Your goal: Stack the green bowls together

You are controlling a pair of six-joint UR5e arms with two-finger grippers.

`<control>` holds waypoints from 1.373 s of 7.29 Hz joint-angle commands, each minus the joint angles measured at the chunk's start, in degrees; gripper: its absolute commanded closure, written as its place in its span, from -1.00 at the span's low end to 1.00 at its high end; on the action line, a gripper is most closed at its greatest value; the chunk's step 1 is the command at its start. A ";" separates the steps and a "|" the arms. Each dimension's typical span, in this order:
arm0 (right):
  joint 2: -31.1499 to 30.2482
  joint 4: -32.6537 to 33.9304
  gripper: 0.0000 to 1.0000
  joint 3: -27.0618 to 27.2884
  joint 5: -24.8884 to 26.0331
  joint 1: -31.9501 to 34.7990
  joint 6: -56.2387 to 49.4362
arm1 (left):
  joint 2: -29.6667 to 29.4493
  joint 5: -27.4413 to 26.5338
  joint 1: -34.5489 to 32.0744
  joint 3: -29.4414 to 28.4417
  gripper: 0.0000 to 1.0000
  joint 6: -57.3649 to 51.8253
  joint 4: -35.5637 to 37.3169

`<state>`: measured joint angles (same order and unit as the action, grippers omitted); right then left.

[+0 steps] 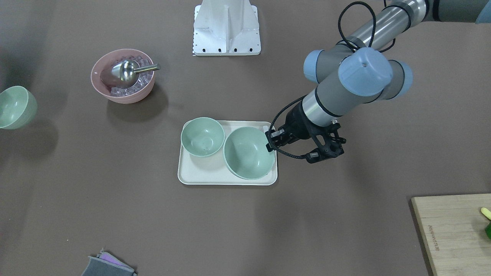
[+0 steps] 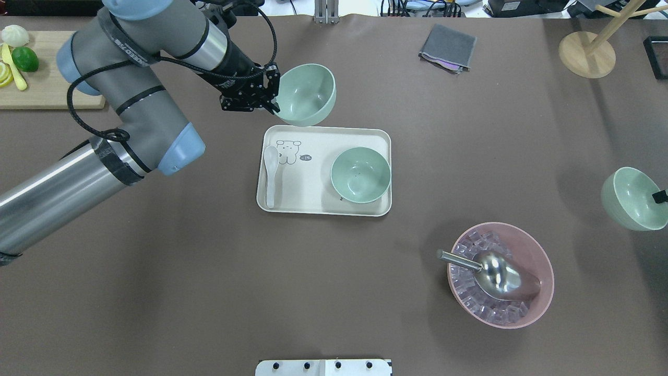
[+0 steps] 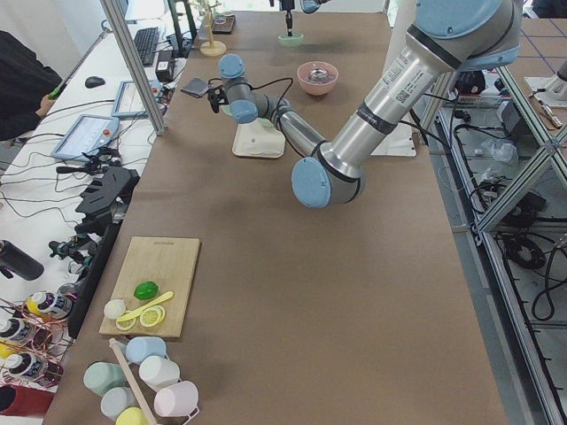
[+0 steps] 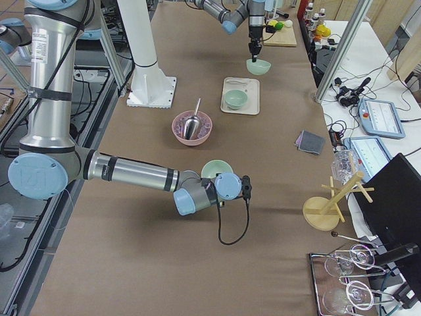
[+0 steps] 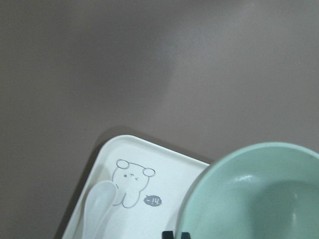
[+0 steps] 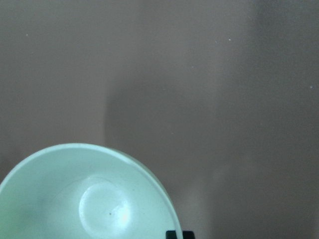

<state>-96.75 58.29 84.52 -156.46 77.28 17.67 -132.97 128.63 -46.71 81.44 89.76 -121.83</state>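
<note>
Brown desk [image 2: 209,287] bore the tray [image 2: 323,208]; my left claw [image 2: 274,102] pinched a green bowl [image 2: 308,94] above its edge; right claw [image 6: 175,234] gripped a second bowl [image 2: 629,198]; I judged centring over the tray's bowl [image 2: 360,175] key.

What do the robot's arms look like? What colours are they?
Both arms match. The left arm is shiny silver tubes joined by fat grey joints with round pale-blue caps. A black cable loops along it to a black two-finger left gripper. The right arm has the same colours.
</note>
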 commanded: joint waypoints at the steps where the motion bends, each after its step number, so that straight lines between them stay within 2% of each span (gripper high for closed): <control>1: 0.77 0.07 1.00 -0.14 -0.78 0.15 0.35 | -0.27 -9.94 6.60 -0.84 1.00 5.32 -6.73; 4: 1.82 -0.02 1.00 -0.06 -0.87 0.15 2.18 | -0.71 -13.84 11.63 -1.63 1.00 5.34 -6.84; 10: 7.35 -0.02 1.00 0.03 -1.04 1.90 3.86 | -0.89 -13.41 13.92 -1.63 1.00 4.90 -6.84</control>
<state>-91.02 58.27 84.55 -157.43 78.41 21.32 -133.90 115.13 -33.01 79.81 94.77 -128.63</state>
